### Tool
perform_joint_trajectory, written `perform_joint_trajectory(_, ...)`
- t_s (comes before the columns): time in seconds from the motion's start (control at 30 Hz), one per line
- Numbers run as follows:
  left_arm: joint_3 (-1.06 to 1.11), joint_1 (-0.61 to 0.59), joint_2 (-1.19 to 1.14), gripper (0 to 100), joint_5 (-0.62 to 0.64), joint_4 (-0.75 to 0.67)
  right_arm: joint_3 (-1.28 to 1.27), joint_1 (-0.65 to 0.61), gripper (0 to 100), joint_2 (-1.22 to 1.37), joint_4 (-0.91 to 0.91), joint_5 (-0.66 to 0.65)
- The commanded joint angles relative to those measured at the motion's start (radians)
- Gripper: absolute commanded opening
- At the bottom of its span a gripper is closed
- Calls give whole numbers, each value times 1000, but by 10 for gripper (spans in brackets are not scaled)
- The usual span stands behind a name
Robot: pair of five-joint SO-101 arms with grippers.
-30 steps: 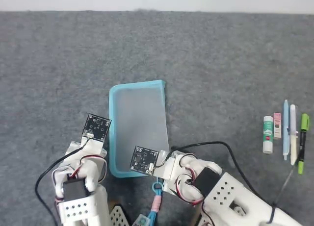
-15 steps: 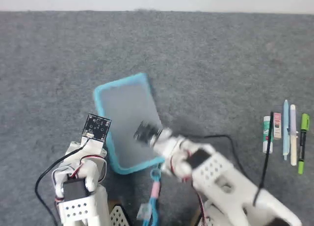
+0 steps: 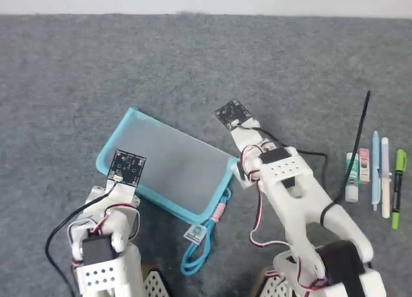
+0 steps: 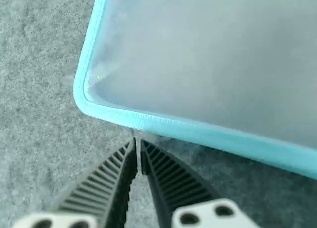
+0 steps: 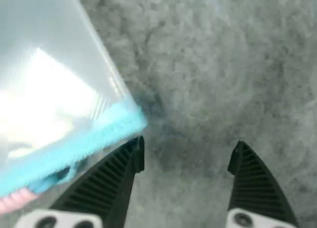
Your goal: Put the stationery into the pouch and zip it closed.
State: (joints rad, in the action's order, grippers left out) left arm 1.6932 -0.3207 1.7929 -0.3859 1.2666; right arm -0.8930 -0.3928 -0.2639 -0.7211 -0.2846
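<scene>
Pouch (image 3: pixel 172 163): smooth, frosted translucent plastic with woven turquoise cloth edging. Table covering (image 3: pixel 290 71): rough, matt grey carpet-like fabric.

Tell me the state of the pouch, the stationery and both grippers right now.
pouch: lying flat, looks empty; zip cannot be judged.
stationery: in a row on the table, outside the pouch.
left gripper: shut, tips at the pouch's edge.
right gripper: open, beside the pouch's corner.
</scene>
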Motion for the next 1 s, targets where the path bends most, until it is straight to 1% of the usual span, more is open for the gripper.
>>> perform_joint_trajectory(0.0, -5, -2, 8, 11, -11, 3, 18, -42, 274, -177, -153, 186)
perform_joint_trajectory(0.1, -5, -2, 8, 11, -11, 3, 14, -116, 274, -280, -260, 390)
perform_joint_trajectory(0.17, -5, -2, 8, 11, -11, 3, -2, -182, 274, -295, -288, 479)
perform_joint_trajectory(0.3, -5, -2, 8, 11, -11, 3, -43, -314, 274, -291, -297, 489)
perform_joint_trajectory(0.43, -5, -2, 8, 11, -11, 3, -55, -420, 274, -255, -294, 450)
perform_joint_trajectory(0.57, -5, -2, 8, 11, -11, 3, -55, -421, 273, -165, -236, 448)
perform_joint_trajectory(0.7, -5, -2, 8, 11, -11, 3, -15, -381, 273, -31, -145, 446)
perform_joint_trajectory(0.83, -5, -2, 8, 11, -11, 3, 117, -306, 273, 110, -139, 419)
perform_joint_trajectory(0.97, -5, -2, 8, 11, -11, 3, 259, -242, 273, 259, -133, 420)
